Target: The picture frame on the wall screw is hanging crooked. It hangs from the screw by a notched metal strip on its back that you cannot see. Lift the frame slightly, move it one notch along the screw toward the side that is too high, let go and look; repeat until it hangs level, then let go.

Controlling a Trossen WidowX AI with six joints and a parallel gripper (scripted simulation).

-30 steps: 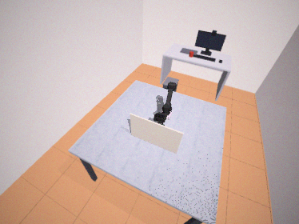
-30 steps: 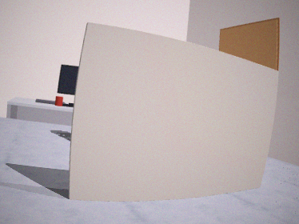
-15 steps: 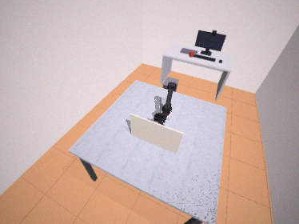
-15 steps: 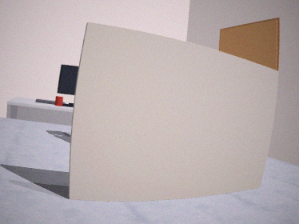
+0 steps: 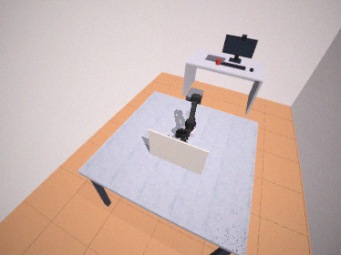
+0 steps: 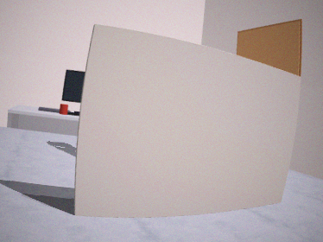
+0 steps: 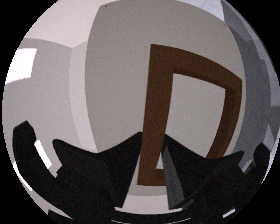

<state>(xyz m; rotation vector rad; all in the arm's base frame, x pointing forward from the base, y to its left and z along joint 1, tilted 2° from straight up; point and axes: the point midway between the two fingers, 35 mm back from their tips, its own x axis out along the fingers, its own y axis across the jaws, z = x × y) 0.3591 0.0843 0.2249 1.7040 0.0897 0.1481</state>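
The brown picture frame (image 7: 161, 90) is against the cream wall panel (image 5: 178, 152) (image 6: 186, 125) (image 7: 117, 75) in the wrist view. My gripper (image 7: 151, 136) is shut on the frame's near side bar, with one dark finger on each side of it. The bar leans slightly in the wrist view, and the far side bar curves with the lens. The lower part of the frame is partly covered by the fingers. The screw and the notched strip are hidden. The top and exterior views see the panel from behind, so the frame does not show there, and I cannot tell how level it is.
The panel stands upright on the marbled table (image 5: 123, 132) (image 6: 26, 156). The arm (image 5: 192, 111) reaches to it from the table's far edge. Beyond are a white desk (image 5: 201, 60), a monitor (image 5: 240, 46) (image 6: 73, 85) and a red cup (image 5: 218, 61) (image 6: 64, 109).
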